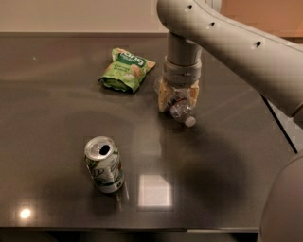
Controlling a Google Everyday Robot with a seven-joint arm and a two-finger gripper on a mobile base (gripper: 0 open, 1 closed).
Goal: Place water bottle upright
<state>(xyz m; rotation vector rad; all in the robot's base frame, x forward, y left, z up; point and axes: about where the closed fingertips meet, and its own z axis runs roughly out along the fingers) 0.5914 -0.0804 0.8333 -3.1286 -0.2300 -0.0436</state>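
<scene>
Bottle lies on its side on the surface, right of the chip bag, cap toward the camera, while the end effector straddles and closes on its body, apparently to tip it upright.

Robot test set-up at a break-room-style counter

A dark, glossy countertop runs back to a plain pale wall and carries snack items: a green chip bag and an opened green-and-silver soda can. A pale grey robot arm reaches over it, and its gripper, low at the counter's back right, is closing around a water bottle lying there. This suggests an office or lab, not a home.
</scene>
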